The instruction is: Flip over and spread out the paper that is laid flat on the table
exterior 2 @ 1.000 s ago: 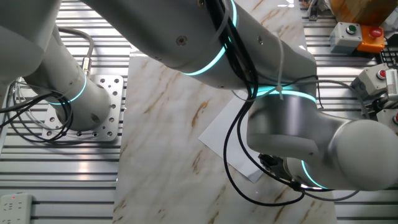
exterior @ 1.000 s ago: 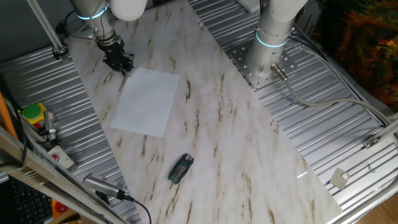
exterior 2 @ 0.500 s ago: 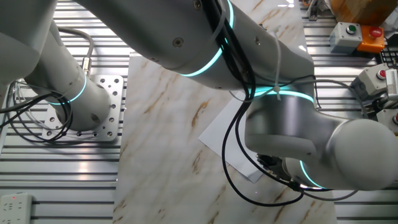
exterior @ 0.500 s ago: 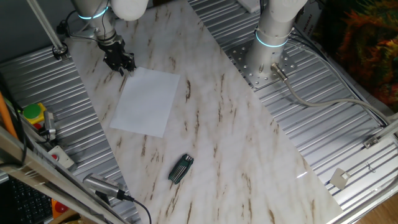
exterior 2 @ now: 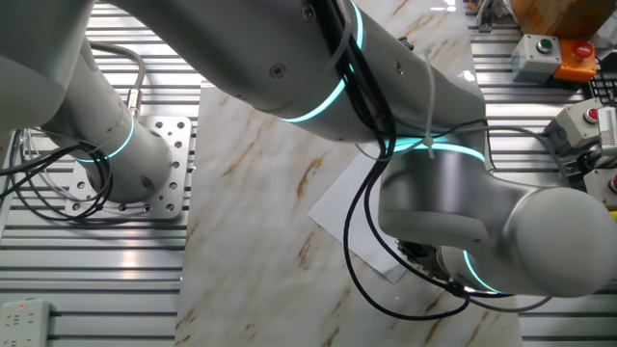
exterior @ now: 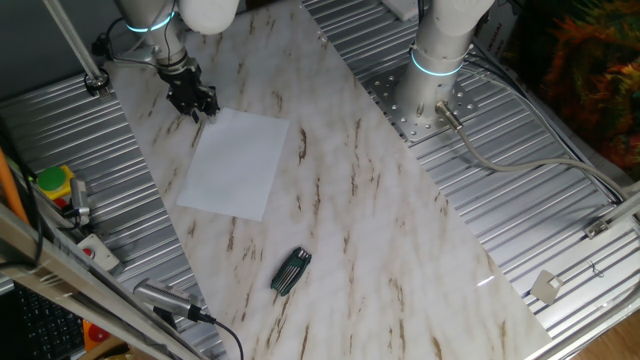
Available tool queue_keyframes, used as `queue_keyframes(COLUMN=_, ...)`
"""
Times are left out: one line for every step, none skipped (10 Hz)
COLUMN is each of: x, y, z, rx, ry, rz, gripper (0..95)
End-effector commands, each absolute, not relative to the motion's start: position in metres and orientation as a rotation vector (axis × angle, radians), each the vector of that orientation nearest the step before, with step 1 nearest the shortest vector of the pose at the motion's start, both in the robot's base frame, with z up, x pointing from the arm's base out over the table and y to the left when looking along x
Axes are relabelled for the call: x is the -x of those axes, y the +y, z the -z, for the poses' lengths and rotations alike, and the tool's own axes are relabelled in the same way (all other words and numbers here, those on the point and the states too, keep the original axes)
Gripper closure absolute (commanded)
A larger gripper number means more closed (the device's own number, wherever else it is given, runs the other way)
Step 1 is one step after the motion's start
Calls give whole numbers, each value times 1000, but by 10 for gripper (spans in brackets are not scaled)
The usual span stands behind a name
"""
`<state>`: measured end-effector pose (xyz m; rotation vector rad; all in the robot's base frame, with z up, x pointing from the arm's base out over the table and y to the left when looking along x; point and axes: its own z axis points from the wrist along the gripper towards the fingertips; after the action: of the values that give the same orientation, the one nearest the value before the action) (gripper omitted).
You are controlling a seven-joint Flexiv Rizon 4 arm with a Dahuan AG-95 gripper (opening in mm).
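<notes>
The white paper [exterior: 235, 161] lies flat on the marble-patterned table [exterior: 380, 230]. My gripper [exterior: 195, 108] hangs just off the paper's far left corner, its black fingers partly open, with nothing seen between them. I cannot tell whether the tips touch the sheet or the table. In the other fixed view the arm's big grey joints cover most of the paper [exterior 2: 342, 207], and the gripper itself is hidden under the wrist.
A small black ribbed object [exterior: 291, 271] lies on the table nearer the front. A second arm's base [exterior: 435, 70] stands on the ribbed metal at the right. A button box [exterior: 52, 185] and cables sit at the left edge.
The gripper has stayed in the same place. The paper has not moved.
</notes>
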<state>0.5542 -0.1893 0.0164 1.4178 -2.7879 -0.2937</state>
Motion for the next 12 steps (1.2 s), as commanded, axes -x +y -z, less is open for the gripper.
queue_keyframes(x=-552, y=-189, z=-15, rx=-1412, ry=-2792, rz=297, gripper=570)
queue_keyframes(x=-552, y=-189, z=-15, rx=-1407, ry=-2794, rz=298, gripper=570)
queue_keyframes(x=-551, y=-189, z=-14, rx=-1401, ry=-2798, rz=304, gripper=570)
queue_keyframes(x=-550, y=-189, z=-14, rx=-1399, ry=-2801, rz=305, gripper=570)
queue_keyframes(x=-549, y=-189, z=-13, rx=-1396, ry=-2802, rz=304, gripper=570)
queue_keyframes(x=-549, y=-189, z=-13, rx=-1392, ry=-2804, rz=304, gripper=570)
queue_keyframes(x=-548, y=-189, z=-13, rx=-1389, ry=-2804, rz=303, gripper=570)
queue_keyframes(x=-548, y=-189, z=-13, rx=-1388, ry=-2806, rz=301, gripper=570)
queue_keyframes(x=-547, y=-189, z=-12, rx=-1388, ry=-2806, rz=301, gripper=570)
queue_keyframes(x=-547, y=-189, z=-12, rx=-1381, ry=-2808, rz=300, gripper=570)
queue_keyframes(x=-547, y=-189, z=-12, rx=-1380, ry=-2810, rz=300, gripper=570)
queue_keyframes(x=-546, y=-189, z=-12, rx=-1377, ry=-2811, rz=300, gripper=570)
